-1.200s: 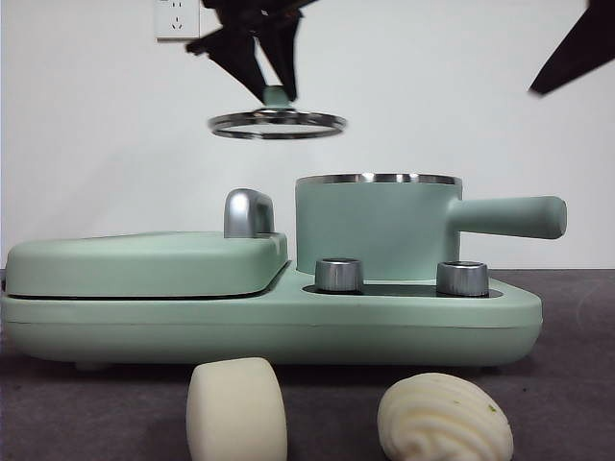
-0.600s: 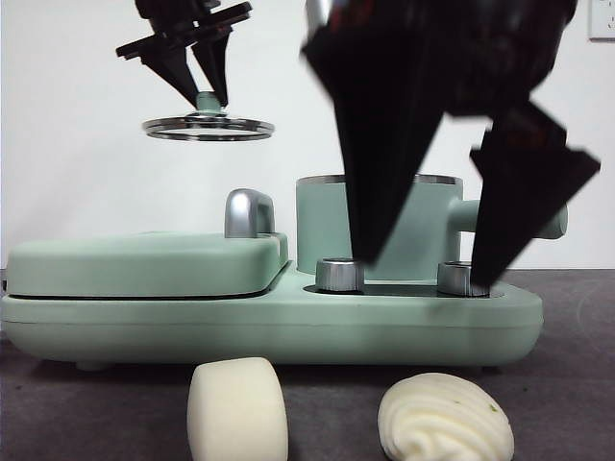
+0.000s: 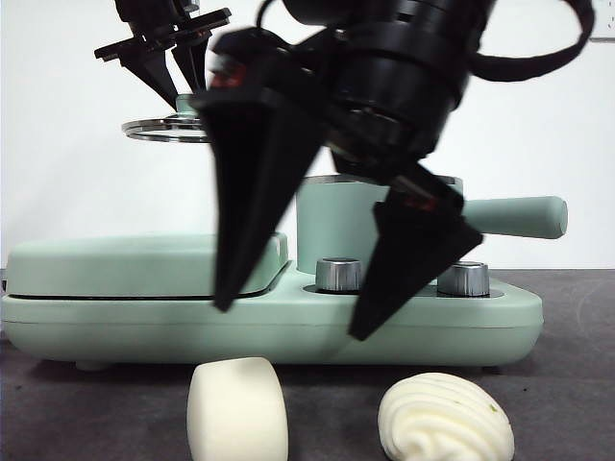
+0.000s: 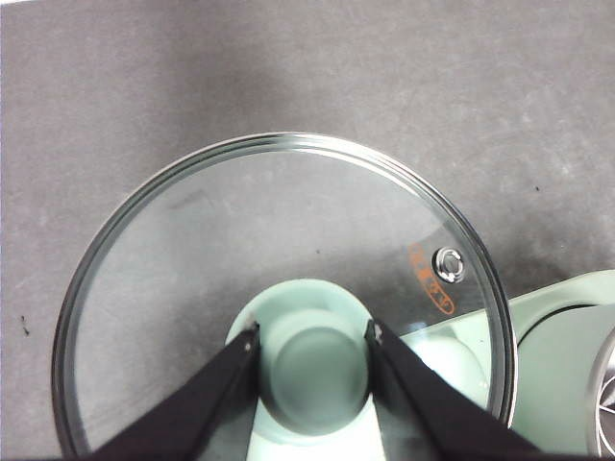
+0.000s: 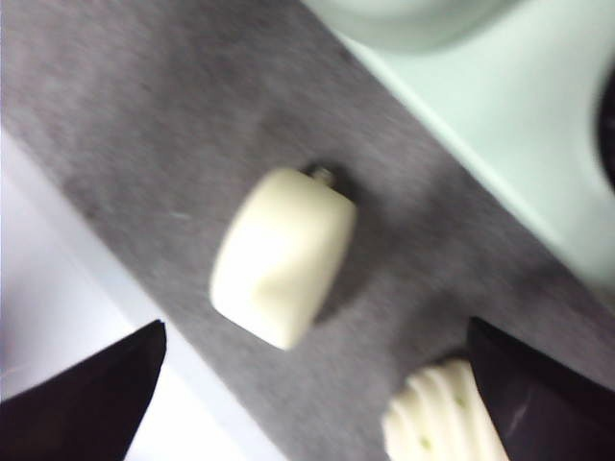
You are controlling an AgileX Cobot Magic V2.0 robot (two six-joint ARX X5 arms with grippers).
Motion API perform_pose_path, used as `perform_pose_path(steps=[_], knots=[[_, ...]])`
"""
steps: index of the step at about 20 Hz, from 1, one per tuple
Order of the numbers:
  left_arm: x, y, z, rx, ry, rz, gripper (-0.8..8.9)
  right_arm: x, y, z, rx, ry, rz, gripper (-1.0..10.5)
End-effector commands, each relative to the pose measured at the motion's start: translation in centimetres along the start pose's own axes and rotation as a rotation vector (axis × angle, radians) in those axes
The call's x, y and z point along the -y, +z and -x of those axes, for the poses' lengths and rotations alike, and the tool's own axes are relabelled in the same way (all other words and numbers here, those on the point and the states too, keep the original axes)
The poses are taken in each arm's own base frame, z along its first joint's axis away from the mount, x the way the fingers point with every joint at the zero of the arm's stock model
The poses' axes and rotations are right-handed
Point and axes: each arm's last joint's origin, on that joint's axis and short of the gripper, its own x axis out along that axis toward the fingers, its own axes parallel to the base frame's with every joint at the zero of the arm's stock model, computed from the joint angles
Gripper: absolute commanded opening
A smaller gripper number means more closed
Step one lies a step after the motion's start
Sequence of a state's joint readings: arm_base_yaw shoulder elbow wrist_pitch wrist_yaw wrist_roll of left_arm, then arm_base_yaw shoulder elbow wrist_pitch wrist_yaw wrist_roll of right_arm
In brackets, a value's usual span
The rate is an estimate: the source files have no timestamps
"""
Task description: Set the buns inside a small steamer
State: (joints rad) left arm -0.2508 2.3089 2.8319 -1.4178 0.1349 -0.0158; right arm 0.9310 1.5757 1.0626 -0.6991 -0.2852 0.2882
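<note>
My right gripper hangs with its jaws spread wide, big and dark across the middle of the front view, above the two buns at the bottom of the frame. In the right wrist view the smooth roll sits at the centre of the picture between my jaw tips, and the ridged bun peeks in at the lower right, close to one jaw. My left gripper is clamped on the green knob of the glass lid, held in the air at the upper left of the front view, so the small steamer stands uncovered behind my right arm, its long handle pointing to the right edge.

The risks, as I judge them: the buns are soft, so closing hard could crush the roll. It is a cylinder and could roll away if one jaw touches first. Coming down off-line, a jaw could jab the ridged bun just beside it. My left hold is on a small knob; a tilt could let the lid slip.
</note>
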Motion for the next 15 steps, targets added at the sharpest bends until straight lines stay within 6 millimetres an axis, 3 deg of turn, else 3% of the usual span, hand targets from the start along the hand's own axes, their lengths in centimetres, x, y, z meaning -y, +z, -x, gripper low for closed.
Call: perform_pose_path(steps=[1,5,9,12,15], knots=[[0.1,-0.2,0.2,-0.021,-0.005,0.005,1.13,-0.8,0.4,-1.6,-0.026,0.008,-0.005,4.9],[0.1,-0.2,0.2,-0.021,-0.004,0.006,1.13,-1.4,0.5,-4.3,-0.053,-0.002,0.021,4.7],[-0.2,-0.2,0.2,-0.021,-0.001,0.011,1.13,-2.0,0.3,-5.1,-0.021,-0.123,0.060,1.7],[-0.2,-0.2,0.2,-0.021,0.000,0.011,1.13,-2.3,0.7,-4.8,-0.012,-0.124,0.062,1.5],[-0.3,-0.2,0.2,-0.020,0.002,0.014,1.13,-3.2,2.8,-1.8,-0.030,-0.134,0.076,1.5]])
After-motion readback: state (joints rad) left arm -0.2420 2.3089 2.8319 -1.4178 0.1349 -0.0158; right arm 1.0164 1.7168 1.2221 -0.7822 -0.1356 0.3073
